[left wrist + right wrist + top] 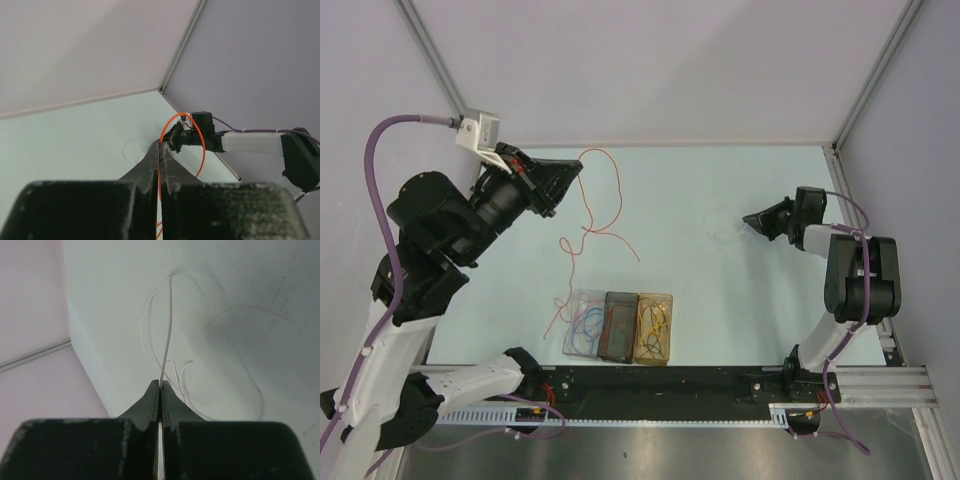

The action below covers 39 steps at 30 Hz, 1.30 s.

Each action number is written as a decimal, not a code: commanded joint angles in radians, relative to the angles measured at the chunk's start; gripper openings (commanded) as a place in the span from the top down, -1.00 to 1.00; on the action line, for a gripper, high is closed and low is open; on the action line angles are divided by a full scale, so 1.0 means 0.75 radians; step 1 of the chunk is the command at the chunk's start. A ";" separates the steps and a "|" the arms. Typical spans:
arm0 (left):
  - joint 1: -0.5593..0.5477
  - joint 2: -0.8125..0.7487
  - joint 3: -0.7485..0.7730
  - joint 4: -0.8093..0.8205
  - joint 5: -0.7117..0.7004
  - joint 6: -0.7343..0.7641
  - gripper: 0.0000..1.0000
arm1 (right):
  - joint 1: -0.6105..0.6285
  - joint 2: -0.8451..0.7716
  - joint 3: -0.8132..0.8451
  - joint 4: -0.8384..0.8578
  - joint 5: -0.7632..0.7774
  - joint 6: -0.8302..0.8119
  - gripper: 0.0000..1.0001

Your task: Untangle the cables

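Behind the row of three small boxes (606,325), over the far left part of the table (740,330), the left gripper (159,143) is held raised, and its jaws are seen closed tight on an orange-red cable (612,195). A loop of that cable is thrown up past the fingertips, and from there the strand is hung in loose bends in the air, its lower end being seen just beside the left wall of the clear box (588,293). Behind and well to the right of the boxes, the right gripper (160,384) is lowered close to the table, and its jaws are seen pressed together on a pale cable (169,320). This cable is drawn up straight from the fingertips, while the rest of it is spread on the table in thin open loops just in front of the gripper; from the top view it can only be made out as a faint ring. The two held cables are well apart from each other. Within the row itself, a blue cable (586,322) is coiled in the clear box together with some red strands, a reddish loop can be made out in the dark box (620,294) in the middle, and yellow strands (655,322) are bundled in the amber box (656,295) at the right end.
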 commanded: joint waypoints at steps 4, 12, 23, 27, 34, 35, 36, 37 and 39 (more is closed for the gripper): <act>-0.008 -0.099 -0.115 0.009 0.053 -0.073 0.99 | 0.034 -0.062 0.016 -0.058 -0.023 -0.092 1.00; -0.008 -0.160 -0.303 0.068 0.086 -0.114 1.00 | 0.034 -0.074 -0.007 -0.056 -0.068 -0.104 1.00; -0.008 -0.280 -0.549 0.140 0.184 -0.192 0.99 | 0.028 -0.100 -0.027 -0.054 -0.078 -0.117 1.00; -0.008 -0.303 -0.539 0.162 0.249 -0.190 0.99 | 0.032 -0.092 -0.033 -0.046 -0.082 -0.119 1.00; -0.010 -0.309 -0.412 0.117 0.300 -0.151 0.99 | 0.032 -0.109 -0.039 -0.044 -0.090 -0.123 1.00; -0.010 -0.311 -0.396 0.117 0.313 -0.145 1.00 | 0.032 -0.111 -0.041 -0.042 -0.090 -0.125 1.00; -0.010 -0.317 -0.387 0.119 0.323 -0.141 1.00 | 0.034 -0.113 -0.041 -0.044 -0.088 -0.123 1.00; -0.010 -0.317 -0.381 0.121 0.327 -0.137 0.99 | 0.034 -0.119 -0.041 -0.046 -0.088 -0.127 1.00; -0.008 -0.320 -0.357 0.113 0.333 -0.125 0.99 | 0.038 -0.121 -0.041 -0.046 -0.088 -0.125 1.00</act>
